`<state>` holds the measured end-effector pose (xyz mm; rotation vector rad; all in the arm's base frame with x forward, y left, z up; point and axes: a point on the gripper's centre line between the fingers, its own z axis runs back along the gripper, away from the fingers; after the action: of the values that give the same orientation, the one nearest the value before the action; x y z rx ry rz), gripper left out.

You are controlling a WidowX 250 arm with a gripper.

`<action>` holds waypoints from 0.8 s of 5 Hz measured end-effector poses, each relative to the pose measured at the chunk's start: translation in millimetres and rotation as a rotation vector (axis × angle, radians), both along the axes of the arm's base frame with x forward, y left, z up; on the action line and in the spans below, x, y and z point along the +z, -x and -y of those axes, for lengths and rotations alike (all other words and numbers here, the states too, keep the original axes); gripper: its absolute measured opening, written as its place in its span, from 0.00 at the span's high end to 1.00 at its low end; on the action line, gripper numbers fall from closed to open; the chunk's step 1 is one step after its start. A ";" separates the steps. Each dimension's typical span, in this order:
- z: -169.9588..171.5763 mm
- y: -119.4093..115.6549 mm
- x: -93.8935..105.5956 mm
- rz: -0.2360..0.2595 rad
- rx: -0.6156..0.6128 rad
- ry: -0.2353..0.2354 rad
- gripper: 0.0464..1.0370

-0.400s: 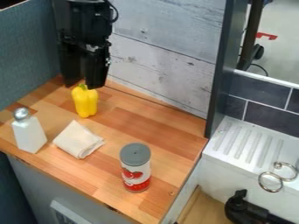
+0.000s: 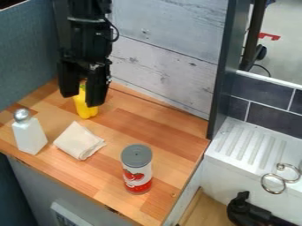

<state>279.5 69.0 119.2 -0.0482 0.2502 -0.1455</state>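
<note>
Pincer hangs downward, spread, near the yellow pepper.

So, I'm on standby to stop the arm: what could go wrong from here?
The open gripper hangs right over the upright yellow pepper and partly hides it, so an off-centre descent could knock it over. The white bottle stands close to the counter's front edge, so a sideways bump might send it off. The tall can also stands upright and could tip if the arm swept low across.
</note>
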 end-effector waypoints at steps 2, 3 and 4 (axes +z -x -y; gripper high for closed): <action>41.6 20.2 2.1 -0.013 -0.025 -0.006 0.03; 65.6 23.8 -6.0 -0.029 -0.026 0.008 0.03; 82.0 32.0 -15.2 -0.055 -0.012 0.034 0.03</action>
<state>247.5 -12.9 104.0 -0.0845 0.3030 -0.1600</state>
